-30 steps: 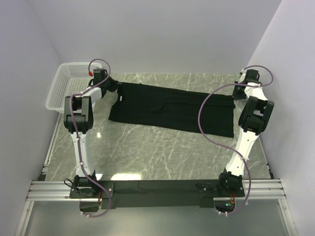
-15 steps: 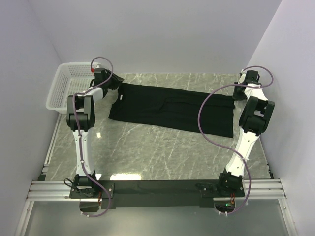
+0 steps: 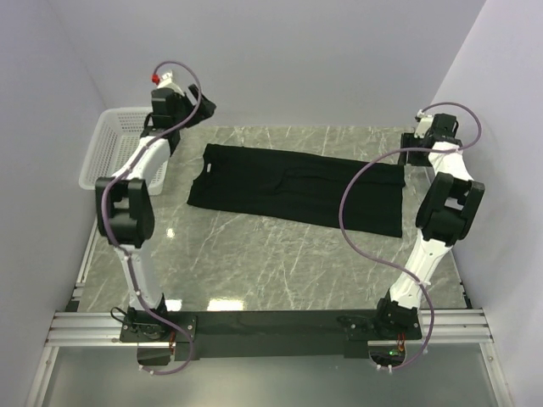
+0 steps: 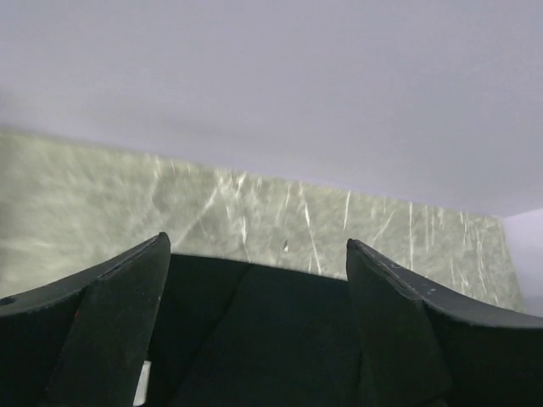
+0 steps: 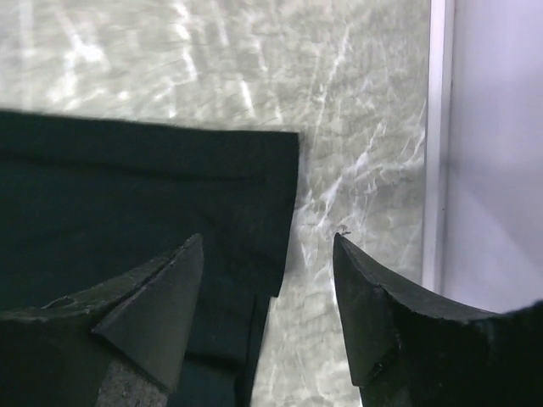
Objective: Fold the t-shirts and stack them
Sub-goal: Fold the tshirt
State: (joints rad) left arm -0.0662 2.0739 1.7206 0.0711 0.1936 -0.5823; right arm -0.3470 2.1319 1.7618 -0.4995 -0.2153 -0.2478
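One black t-shirt lies flat on the marble table, folded into a long band running from far left to right. My left gripper hangs open above the shirt's far left end, holding nothing. In the left wrist view the shirt shows below the spread fingers of that gripper. My right gripper is open just over the shirt's far right corner. In the right wrist view that corner lies between and below the parted fingertips of the right gripper, untouched.
A white mesh basket stands at the far left of the table, beside the left arm. Walls close in behind and on the right; a white strip marks the table's right edge. Bare marble stretches in front of the shirt.
Both grippers have opened and let go of the shirt's far edge. The left gripper rose up and back from the shirt; the right one drew slightly back towards the wall.
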